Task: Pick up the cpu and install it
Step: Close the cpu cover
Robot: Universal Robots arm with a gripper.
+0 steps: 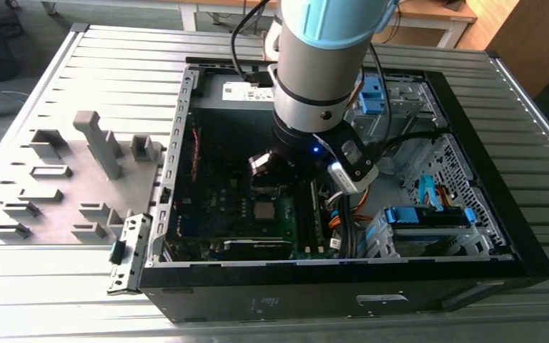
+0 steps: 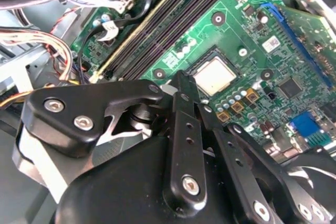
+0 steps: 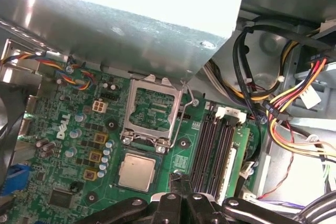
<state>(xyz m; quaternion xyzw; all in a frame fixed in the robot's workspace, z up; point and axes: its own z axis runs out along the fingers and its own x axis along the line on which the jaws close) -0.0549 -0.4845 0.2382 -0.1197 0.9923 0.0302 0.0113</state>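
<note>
A ribbed metal surface (image 1: 55, 293) carries an open black computer case (image 1: 351, 304) lying on its side. On the exterior view's left, a set of grey plastic fixtures (image 1: 98, 143) stands beside it. The robot arm (image 1: 322, 64) reaches down into the case from above, over the green motherboard (image 1: 222, 193). A grey metal power-supply box (image 3: 131, 30) sits along one edge of the board, and a bundle of coloured cables (image 3: 294, 93) runs past it. A blue drive cage (image 1: 427, 218) occupies the case's corner on the exterior view's right. Dark memory slots (image 3: 212, 150) run in parallel next to the processor socket, whose metal load plate (image 3: 152, 111) is flipped open. The tool (image 2: 181, 80) hangs just over the board with its fingertips drawn together and nothing between them. The cpu (image 2: 215, 75) lies flat in the socket with its tan-grey face up, between the open load plate and the memory slots. It is just beside the tool's tip and apart from it. In the exterior view the cpu (image 1: 265, 209) shows just below the tool (image 1: 272, 171).
</note>
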